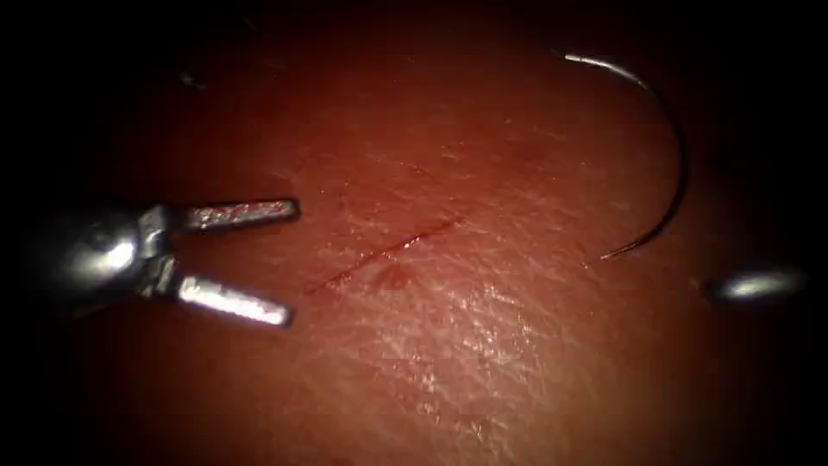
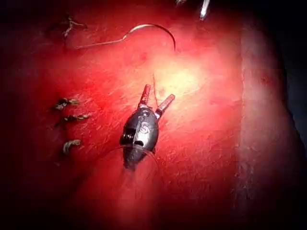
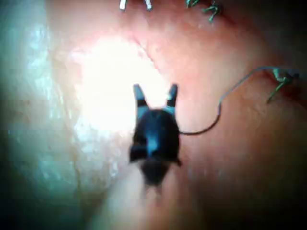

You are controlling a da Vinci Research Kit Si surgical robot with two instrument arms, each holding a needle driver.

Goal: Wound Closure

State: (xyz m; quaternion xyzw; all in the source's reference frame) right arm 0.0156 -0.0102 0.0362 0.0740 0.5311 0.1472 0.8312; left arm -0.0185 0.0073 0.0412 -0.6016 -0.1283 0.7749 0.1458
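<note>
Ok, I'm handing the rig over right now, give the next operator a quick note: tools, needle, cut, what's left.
Left tool: jaws open, holding nothing, left of the cut.
Right tool: jaws open, holding nothing, right of the cut.
Needle: free on the tissue right of the cut, not held, not seen in the tissue. Thread trails from it.
Done: no stitch across this cut. Older stitches sit elsewhere on the tissue.
Left: the whole closure.

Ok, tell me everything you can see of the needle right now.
The needle is a thin, dark metal half-circle lying loose on the tissue, right of the cut. Neither tool holds it: the left tool sits open left of the cut, and the right tool is open too. One end glints; thread trails from it.
</note>
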